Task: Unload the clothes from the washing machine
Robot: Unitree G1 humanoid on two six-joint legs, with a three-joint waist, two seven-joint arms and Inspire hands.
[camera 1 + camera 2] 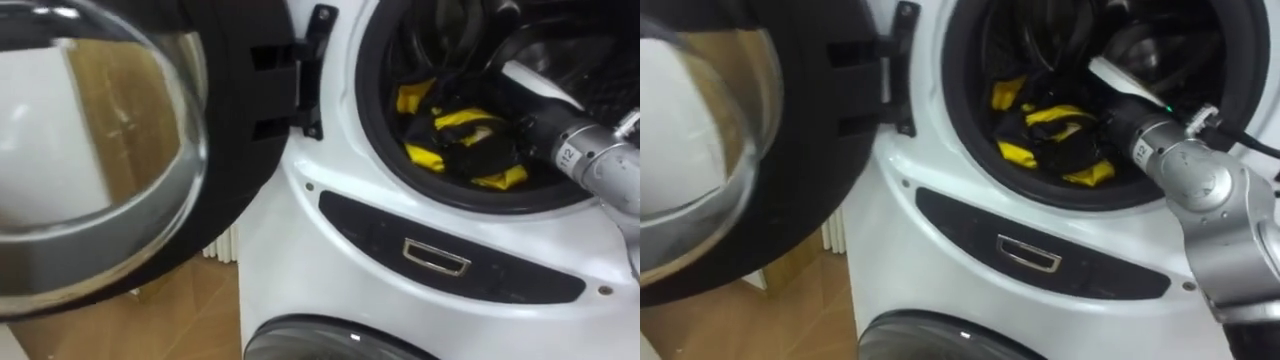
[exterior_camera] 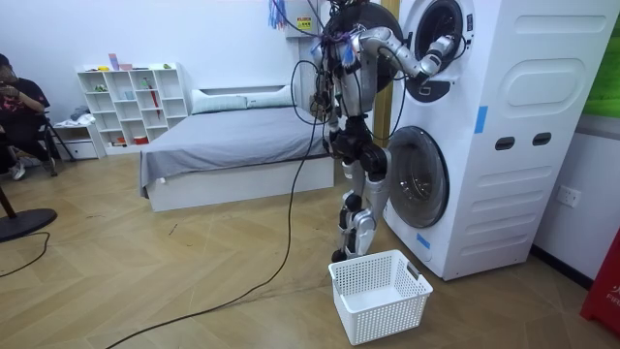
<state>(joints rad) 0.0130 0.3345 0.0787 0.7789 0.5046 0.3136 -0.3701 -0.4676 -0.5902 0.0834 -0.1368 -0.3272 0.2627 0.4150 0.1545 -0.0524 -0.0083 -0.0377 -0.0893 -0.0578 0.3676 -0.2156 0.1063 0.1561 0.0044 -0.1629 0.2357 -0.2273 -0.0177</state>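
Clothes point(image 1: 458, 120), a bunched yellow and black heap, lie at the bottom of the upper drum point(image 1: 560, 70), close behind its front rim. They are still inside the washing machine point(image 1: 330, 230). That is likely why the robot stands right up against the white front and reaches in at shoulder height.

The right hand point(image 1: 1105, 128) is pushed through the opening and ends in the heap, just above the drum's lower rim. It is dark against the dark cloth and partly buried, so I cannot tell whether it is clenched on fabric or merely resting in it. The left hand point(image 2: 317, 97) hangs back beside the body in the room view, well apart from the machine. I cannot tell whether it is released or clenched.

The round glass door point(image 1: 100, 150) is swung fully open on its hinge to the robot's left. This leaves the whole opening free for the reaching arm. Below the opening runs a dark panel point(image 1: 380, 235) with a small metal pull, and under it the rim of the lower machine's door point(image 1: 330, 340) is visible.

A white basket point(image 2: 378, 291) sits empty on the floor by the robot's feet, in front of the stack. It is probably placed there to receive what comes out. Judging by that, the picking has barely begun. The next move needs a pull on the cloth, back over the rim.
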